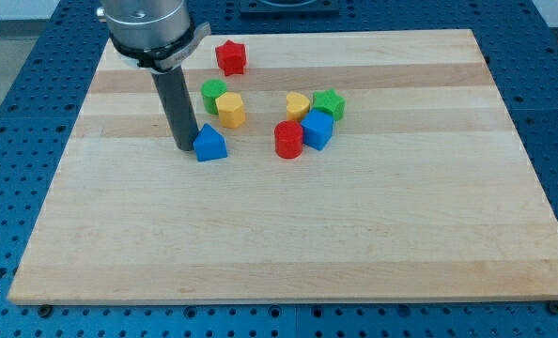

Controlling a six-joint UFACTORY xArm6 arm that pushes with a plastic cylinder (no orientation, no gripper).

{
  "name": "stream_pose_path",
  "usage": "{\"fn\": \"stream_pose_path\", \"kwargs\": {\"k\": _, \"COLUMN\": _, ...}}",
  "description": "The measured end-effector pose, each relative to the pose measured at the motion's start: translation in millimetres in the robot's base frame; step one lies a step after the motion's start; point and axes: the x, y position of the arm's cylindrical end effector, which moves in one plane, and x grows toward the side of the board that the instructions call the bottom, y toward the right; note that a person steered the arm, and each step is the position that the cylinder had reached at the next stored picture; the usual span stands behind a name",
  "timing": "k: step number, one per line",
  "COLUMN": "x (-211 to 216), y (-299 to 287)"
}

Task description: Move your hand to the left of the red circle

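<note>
— Wooden board (288,244), pale and striped along its grain, with nothing on the stretch nearest the view's bottom. Which block comes first, going back from there?

— Take the red cylinder (288,139), the task's red circle, as the landmark. It stands near the board's middle. Touching it on the view's right is the blue cube (317,130).

— And to its left?

— Well apart from it, the blue triangular block (209,144). My tip (185,147) rests right against that block's left edge, so the blue block sits between the tip and the red cylinder.

— Jaws?

— None on this arm, just a straight dark rod (177,105), so there is nothing to be apart or together.

— Further back?

— Behind the red cylinder, the yellow heart (298,104) with the green block (330,102) beside it on the right. Back and left of the cylinder, the yellow hexagonal block (230,109) and the green round block (213,93). Farthest, toward the view's top, the red star (230,57).

— Which step is this?

— I judge it the approach: the tip is left of the cylinder already, but not close. The next move calls for travelling rightward toward the cylinder's left side, skirting the blue triangular block on its near side rather than shoving it into the cylinder, and stopping just short.
</note>
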Motion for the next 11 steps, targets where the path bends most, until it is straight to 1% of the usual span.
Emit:
{"fn": "stream_pose_path", "kwargs": {"k": 2, "x": -6.2, "y": 3.8}}
{"fn": "stream_pose_path", "kwargs": {"k": 3, "x": 5.2, "y": -4.3}}
{"fn": "stream_pose_path", "kwargs": {"k": 4, "x": 26.0, "y": -11.1}}
{"fn": "stream_pose_path", "kwargs": {"k": 5, "x": 39.4, "y": -8.1}}
{"fn": "stream_pose_path", "kwargs": {"k": 6, "x": 41.4, "y": -0.3}}
{"fn": "stream_pose_path", "kwargs": {"k": 9, "x": 38.7, "y": 35.6}}
{"fn": "stream_pose_path", "kwargs": {"k": 11, "x": 15.2, "y": 72.5}}
